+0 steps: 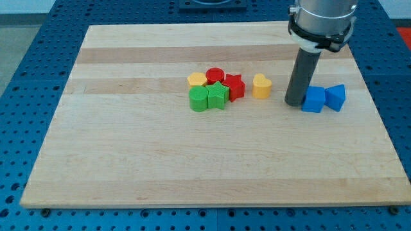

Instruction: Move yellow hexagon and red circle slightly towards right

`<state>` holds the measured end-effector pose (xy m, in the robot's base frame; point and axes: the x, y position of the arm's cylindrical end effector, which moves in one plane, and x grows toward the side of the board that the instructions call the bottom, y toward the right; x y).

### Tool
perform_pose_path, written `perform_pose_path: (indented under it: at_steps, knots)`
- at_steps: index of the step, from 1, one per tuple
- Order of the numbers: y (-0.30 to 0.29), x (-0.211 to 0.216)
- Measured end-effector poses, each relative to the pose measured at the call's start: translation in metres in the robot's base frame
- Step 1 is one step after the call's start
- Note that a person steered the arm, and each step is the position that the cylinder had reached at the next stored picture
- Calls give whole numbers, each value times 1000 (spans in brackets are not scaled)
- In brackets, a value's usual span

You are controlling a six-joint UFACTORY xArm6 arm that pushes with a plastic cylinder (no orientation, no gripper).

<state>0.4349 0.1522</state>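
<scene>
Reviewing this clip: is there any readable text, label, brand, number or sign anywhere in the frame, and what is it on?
None. No lettering shows on the wooden board, the yellow hexagon, the red circle, the other blocks, or the dark rod, whose tip sits just left of the blue blocks.

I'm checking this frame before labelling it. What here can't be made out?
- Camera view: the arm's upper part is cut off by the view's top edge.
- My tip stands at the blue block's left edge; contact cannot be told.
- The yellow hexagon and red circle are partly hidden by the green blocks and red star in front.
- The second blue block's shape is unclear.
</scene>
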Motion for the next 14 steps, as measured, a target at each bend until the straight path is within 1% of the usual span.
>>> perform_pose_path:
  at_steps: [1, 2, 3, 4, 5, 6, 9, 10, 11, 12, 13, 14]
  knots:
    - [8, 0]
    - [-29, 6]
    - [-100, 42]
    - [-183, 65]
    - [-246, 49]
    - [-256, 26]
    - [-255, -17]
    - [-245, -19]
    - [-219, -20]
    - [-197, -38]
    - [-194, -70]
    - [-174, -90]
